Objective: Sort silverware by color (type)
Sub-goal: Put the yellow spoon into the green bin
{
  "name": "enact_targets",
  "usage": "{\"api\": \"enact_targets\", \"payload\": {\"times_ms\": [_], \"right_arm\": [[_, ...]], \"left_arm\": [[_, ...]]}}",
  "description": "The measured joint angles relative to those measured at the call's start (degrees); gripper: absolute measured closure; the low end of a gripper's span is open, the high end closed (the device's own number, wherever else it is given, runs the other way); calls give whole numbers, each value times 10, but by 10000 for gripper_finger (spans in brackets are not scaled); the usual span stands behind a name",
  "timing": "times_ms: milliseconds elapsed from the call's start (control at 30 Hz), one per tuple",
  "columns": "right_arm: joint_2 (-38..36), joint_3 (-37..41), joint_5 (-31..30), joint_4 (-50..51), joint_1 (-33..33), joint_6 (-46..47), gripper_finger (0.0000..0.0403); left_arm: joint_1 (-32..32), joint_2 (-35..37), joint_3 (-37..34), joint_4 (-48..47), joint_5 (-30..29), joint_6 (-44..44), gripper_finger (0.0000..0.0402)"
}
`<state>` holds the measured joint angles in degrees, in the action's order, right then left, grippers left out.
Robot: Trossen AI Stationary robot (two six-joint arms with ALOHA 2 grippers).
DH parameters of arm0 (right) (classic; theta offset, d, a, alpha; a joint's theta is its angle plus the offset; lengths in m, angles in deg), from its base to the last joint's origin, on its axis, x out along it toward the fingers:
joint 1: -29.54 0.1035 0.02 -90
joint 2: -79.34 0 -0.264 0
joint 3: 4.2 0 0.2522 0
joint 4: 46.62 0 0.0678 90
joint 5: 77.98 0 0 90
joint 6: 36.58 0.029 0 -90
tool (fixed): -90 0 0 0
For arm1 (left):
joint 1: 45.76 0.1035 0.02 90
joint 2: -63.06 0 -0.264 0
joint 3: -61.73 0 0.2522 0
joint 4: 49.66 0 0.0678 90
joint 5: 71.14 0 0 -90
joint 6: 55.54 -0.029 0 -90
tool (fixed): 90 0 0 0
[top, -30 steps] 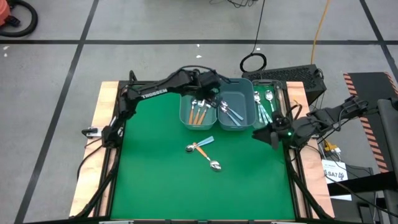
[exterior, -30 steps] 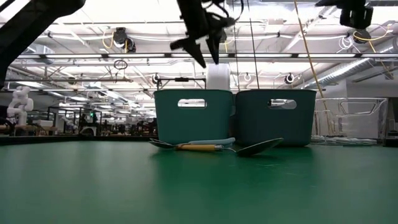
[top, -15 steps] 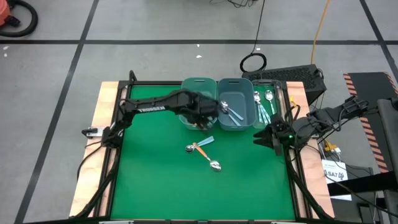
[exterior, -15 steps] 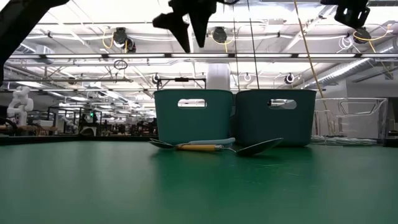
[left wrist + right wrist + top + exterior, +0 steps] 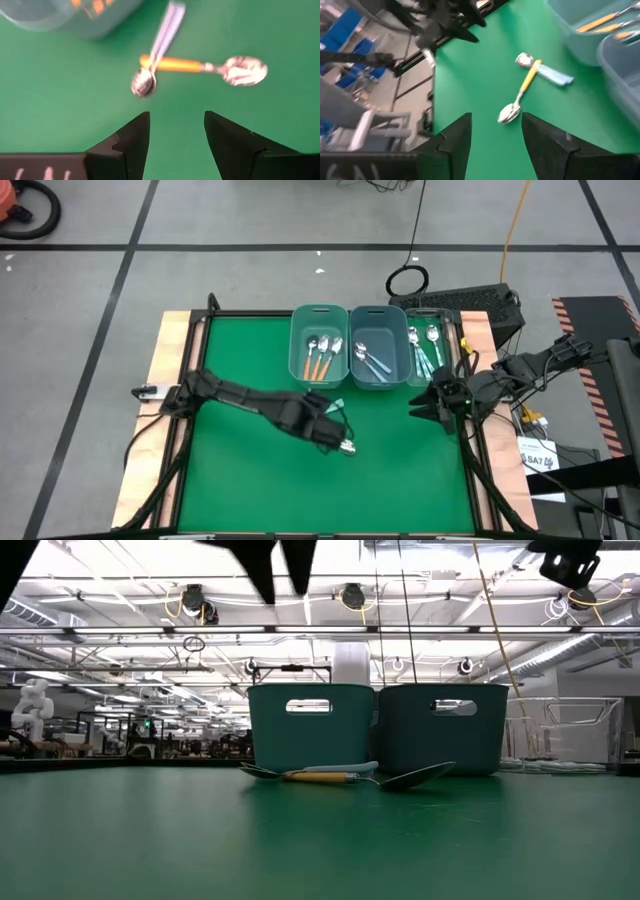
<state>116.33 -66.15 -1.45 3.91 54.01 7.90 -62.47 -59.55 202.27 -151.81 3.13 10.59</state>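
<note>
Jaws on our left gripper (image 5: 174,137) stood spread and empty above the green worktop (image 5: 250,480), poised, we judged, to come down on one of the three spoons left unsorted. Those lay crossed just in front of the orange-spoon bin (image 5: 318,357): an orange-handled spoon (image 5: 210,66) and two light-blue-handled spoons (image 5: 159,45) lying over its handle. From the left wrist view all three spoons sat just ahead of the open jaws, the blue spoons' bowls nearest the gap and none between the fingers yet. We read the crossing as the awkward part, since lifting the orange one would drag the blue.

Behind them the orange-spoon bin held orange-handled spoons, the middle bin (image 5: 378,360) beside it held light-blue ones, and the teal-green spoons (image 5: 425,350) lay beyond that, so each colour kept its own place.

Our right gripper (image 5: 493,135) waited beside the right-hand bin's near corner at the worktop's edge, jaws likewise parted and holding nothing.
</note>
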Motion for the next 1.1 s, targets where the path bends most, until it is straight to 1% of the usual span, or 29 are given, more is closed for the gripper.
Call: {"api": "enact_targets", "payload": {"times_ms": [67, 167, 233, 333, 467, 600, 700, 800, 900, 1033, 1100], "right_arm": [[0, 0, 18, 0, 0, 0, 236], [0, 0, 33, 0, 0, 0, 236], [0, 0, 35, 0, 0, 4, 236], [0, 0, 33, 1, 0, 16, 236], [2, 0, 33, 2, 0, 30, 236], [2, 0, 32, 3, 0, 43, 236], [2, 0, 32, 3, 0, 46, 236], [4, 0, 24, 3, 0, 71, 236], [9, 0, -5, 3, 0, 108, 236], [18, 0, -20, -4, 0, 165, 236], [24, 0, -28, -13, 0, 187, 236]], "left_arm": [[-8, -1, -46, 52, 22, 1, 206], [-8, -2, -102, 167, 78, -27, 206], [-6, -2, -134, 238, 88, -22, 206], [-2, -2, -171, 306, 87, 7, 206], [0, -1, -191, 334, 73, 5, 206], [12, -1, -208, 329, 102, -14, 206], [23, -1, -208, 336, 104, -49, 206], [31, -1, -208, 370, 111, -126, 206], [35, -1, -208, 386, 121, -218, 206], [40, -1, -208, 387, 206, -396, 206], [40, -1, -208, 386, 219, -476, 206]]}}
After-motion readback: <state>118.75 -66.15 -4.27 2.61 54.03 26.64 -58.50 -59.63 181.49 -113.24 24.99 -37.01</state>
